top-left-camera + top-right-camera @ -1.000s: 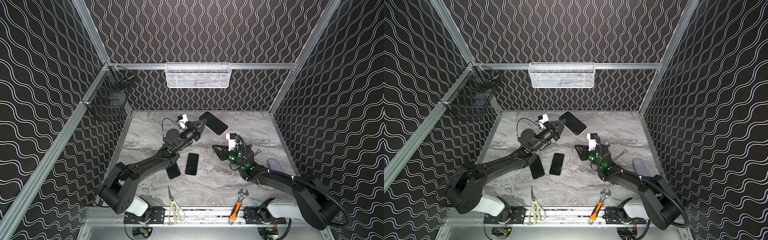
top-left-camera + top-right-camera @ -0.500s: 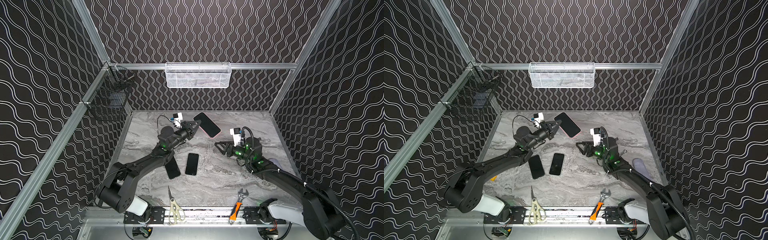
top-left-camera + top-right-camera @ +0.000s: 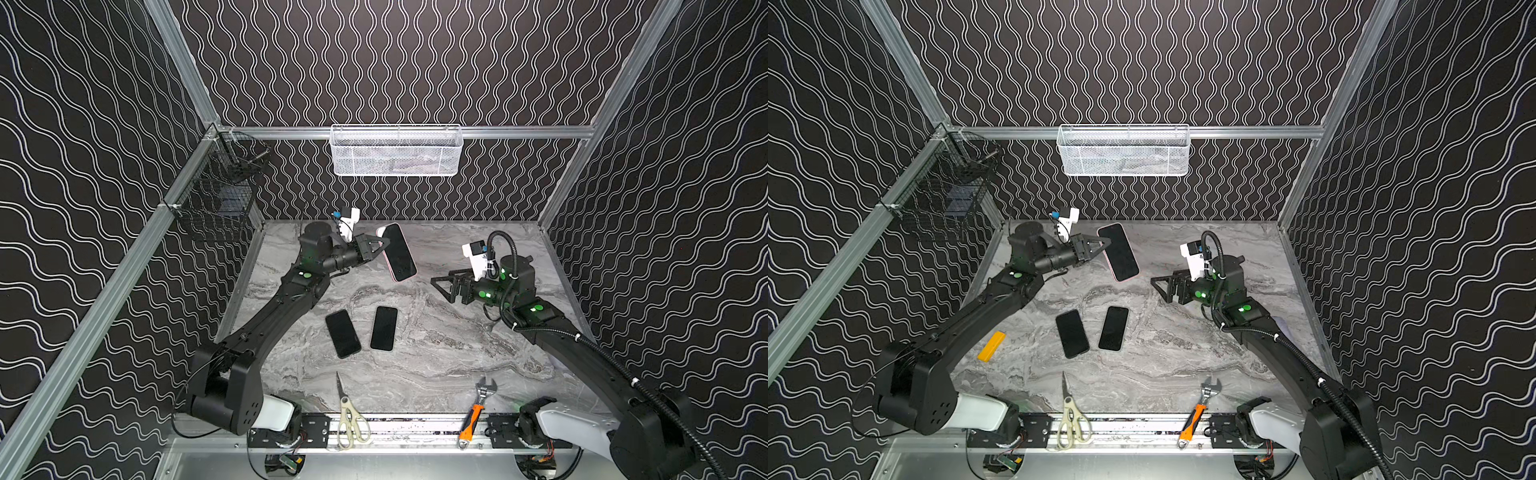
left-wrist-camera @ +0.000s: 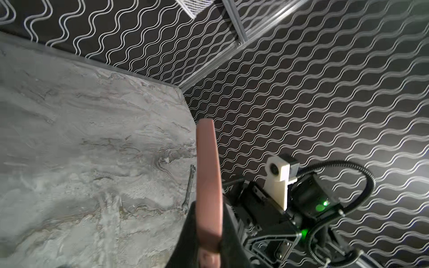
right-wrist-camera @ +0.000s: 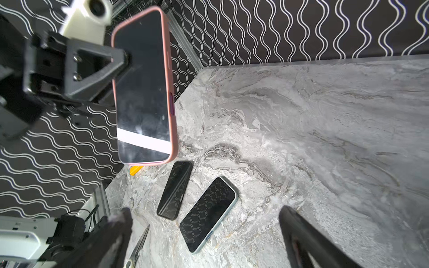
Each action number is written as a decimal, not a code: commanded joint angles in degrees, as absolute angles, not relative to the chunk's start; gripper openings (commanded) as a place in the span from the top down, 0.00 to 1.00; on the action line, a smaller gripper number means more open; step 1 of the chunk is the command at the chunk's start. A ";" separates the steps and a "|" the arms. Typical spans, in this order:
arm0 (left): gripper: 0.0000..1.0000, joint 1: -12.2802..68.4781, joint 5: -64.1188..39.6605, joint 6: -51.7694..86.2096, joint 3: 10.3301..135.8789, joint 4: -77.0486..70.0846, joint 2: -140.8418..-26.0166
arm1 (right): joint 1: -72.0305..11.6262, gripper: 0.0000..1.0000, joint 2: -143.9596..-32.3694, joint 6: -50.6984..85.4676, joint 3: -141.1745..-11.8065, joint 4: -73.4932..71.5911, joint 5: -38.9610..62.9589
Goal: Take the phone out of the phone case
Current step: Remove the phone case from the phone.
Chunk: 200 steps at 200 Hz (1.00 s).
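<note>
Gripper on the left arm (image 3: pixel 380 245) clamps the pink phone case (image 5: pixel 170 92), phone (image 3: pixel 399 253) inside, raised over the marble tabletop (image 3: pixel 436 365). Across from it the right gripper (image 3: pixel 441 291) gapes empty (two bare phones (image 3: pixel 343 333) lie below). Wavy black walls (image 3: pixel 415 62) enclose everything.

The basket's (image 3: pixel 397 151) contents are too faint to tell. In the right wrist view the case (image 5: pixel 170 76) covers most of the yellow block (image 5: pixel 135 169); beyond the case, the scissors (image 5: pixel 139 243) run off the edge.
</note>
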State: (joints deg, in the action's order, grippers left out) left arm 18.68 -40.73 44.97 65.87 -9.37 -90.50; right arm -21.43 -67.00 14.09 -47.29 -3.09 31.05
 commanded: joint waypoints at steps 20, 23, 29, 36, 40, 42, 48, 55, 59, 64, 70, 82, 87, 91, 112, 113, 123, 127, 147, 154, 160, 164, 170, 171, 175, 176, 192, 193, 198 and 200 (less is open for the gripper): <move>1.00 18.38 -42.96 19.91 77.36 16.21 -92.62 | -21.45 0.10 -68.66 4.94 -51.33 2.25 38.21; 1.00 18.37 -43.06 18.74 78.06 17.31 -92.78 | -21.45 0.10 -68.90 4.02 -51.93 3.07 38.37; 1.00 18.40 -43.34 16.62 79.21 19.11 -93.17 | -21.49 0.11 -69.33 2.54 -52.95 4.58 38.91; 1.00 18.34 -43.41 14.69 79.98 20.31 -93.46 | -21.47 0.11 -69.73 0.88 -54.14 6.20 38.84; 1.00 18.30 -43.41 13.69 80.19 20.67 -93.52 | -21.45 0.11 -69.91 -0.07 -54.72 7.13 38.54; 1.00 18.33 -43.59 13.38 80.30 20.83 -93.58 | -21.45 0.11 -69.93 -0.68 -54.99 7.54 38.40; 1.00 18.27 -44.11 11.93 80.83 21.55 -93.84 | -21.45 0.11 -69.95 -2.20 -55.79 8.70 37.86; 1.00 18.23 -45.19 10.24 81.64 22.47 -94.25 | -21.52 0.10 -70.12 -4.11 -56.69 10.22 37.56; 1.00 18.20 -45.97 9.31 82.03 22.85 -94.57 | -21.51 0.10 -70.26 -5.18 -56.77 11.14 37.39; 1.00 18.25 -46.96 8.08 82.50 23.33 -94.92 | -21.47 0.09 -70.47 -6.51 -58.71 12.48 36.85; 1.00 18.27 -47.68 6.55 83.27 24.38 -95.33 | -21.53 0.10 -70.78 -7.97 -59.85 13.85 36.21; 1.00 18.28 -49.33 2.91 84.95 26.69 -96.22 | -21.53 0.09 -71.78 -9.86 -61.97 16.65 35.28; 1.00 18.24 -49.86 1.58 85.15 26.93 -96.32 | -21.60 0.09 -72.32 -10.41 -62.95 17.69 34.82; 1.00 18.21 -49.80 0.79 85.16 27.02 -96.36 | -21.66 0.10 -72.80 -10.69 -63.76 18.52 34.64; 1.00 18.21 -52.56 -4.80 85.88 27.95 -96.51 | -21.78 0.16 -75.43 -12.87 -67.13 21.88 36.82; 1.00 18.20 -52.69 -5.08 85.92 27.95 -96.55 | -21.74 0.17 -75.47 -12.94 -67.27 21.97 37.04; 1.00 18.22 -54.00 -7.15 86.31 28.15 -96.80 | -21.79 0.20 -76.46 -14.01 -68.14 22.69 39.40; 1.00 18.19 -54.60 -8.18 86.67 28.60 -96.99 | -21.80 0.20 -76.81 -14.55 -68.55 23.11 40.22; 1.00 17.92 -58.08 -11.09 88.28 29.14 -98.20 | -22.42 0.22 -78.01 -16.01 -69.35 24.50 42.09; 1.00 17.85 -59.54 -11.54 88.81 29.26 -98.81 | -23.02 0.22 -78.05 -16.50 -69.11 24.39 42.10; 1.00 17.82 -61.19 -11.80 89.34 29.41 -99.40 | -23.68 0.23 -77.96 -16.88 -68.79 24.30 41.90; 1.00 17.84 -62.43 -12.09 89.65 29.59 -99.82 | -24.12 0.23 -77.83 -17.11 -68.62 24.19 41.77; 1.00 17.84 -64.38 -12.43 90.03 29.70 -100.36 | -24.65 0.24 -77.66 -17.33 -68.41 24.08 41.66; 1.00 17.84 -64.71 -12.46 90.06 29.71 -100.41 | -24.63 0.24 -77.64 -17.32 -68.35 24.08 41.66; 1.00 17.81 -65.88 -12.73 90.29 29.71 -100.69 | -24.69 0.24 -77.61 -17.32 -68.23 23.94 41.66; 1.00 17.83 -66.03 -12.78 90.28 29.71 -100.75 | -24.70 0.24 -77.61 -17.32 -68.22 23.93 41.66; 1.00 17.80 -68.55 -13.24 90.75 29.71 -101.70 | -28.08 0.26 -77.44 -17.31 -67.94 24.03 40.65; 1.00 17.82 -68.64 -13.35 90.77 29.71 -101.74 | -28.15 0.26 -77.48 -17.31 -67.94 24.05 40.59; 1.00 17.76 -68.80 -13.56 90.75 29.64 -101.71 | -28.96 0.26 -77.52 -17.51 -67.94 24.21 40.00; 1.00 17.78 -68.88 -13.63 90.69 29.62 -101.74 | -29.21 0.27 -77.52 -17.56 -67.94 24.29 39.82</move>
